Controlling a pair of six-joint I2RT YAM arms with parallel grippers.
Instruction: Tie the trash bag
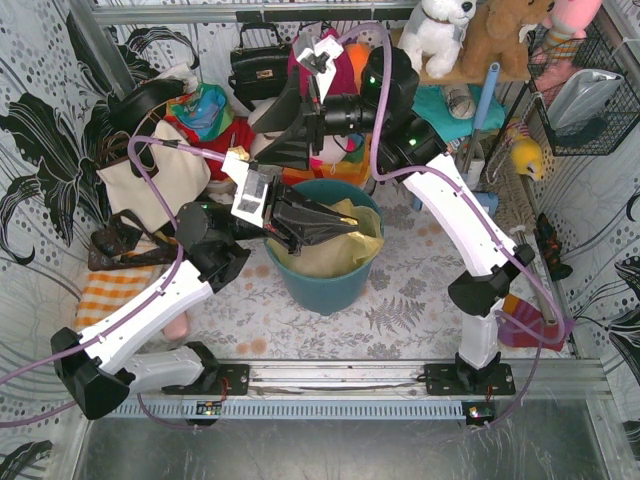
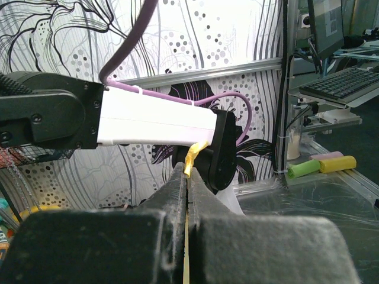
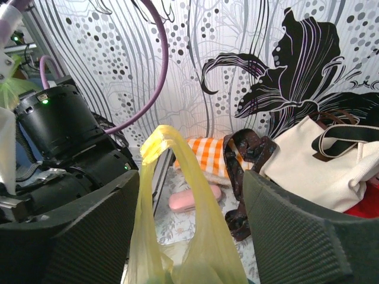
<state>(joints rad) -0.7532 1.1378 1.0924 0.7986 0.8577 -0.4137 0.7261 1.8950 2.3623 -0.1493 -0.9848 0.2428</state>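
Observation:
The trash bag (image 1: 345, 250) is thin yellow plastic lining the round teal bin (image 1: 325, 285) at the table's middle. My left gripper (image 1: 335, 228) reaches over the bin's left rim and is shut on the bag. In the left wrist view the left gripper (image 2: 188, 173) pinches a thin yellow strip of the trash bag (image 2: 190, 161) that pokes out past the tips. My right gripper (image 1: 283, 150) hangs above the bin's far left side. In the right wrist view the right gripper (image 3: 189, 177) is open, and a handle loop of the trash bag (image 3: 155, 145) stands upright between the fingers, nearer the left one.
A cream tote bag (image 1: 150, 175) with dark straps, an orange checked cloth (image 1: 110, 290) and a dark patterned strap (image 3: 243, 177) lie left of the bin. A pink case (image 3: 189, 200) lies on the mat. Handbags, clothes and plush toys (image 1: 440, 30) crowd the back. A wire basket (image 1: 590, 90) hangs at right.

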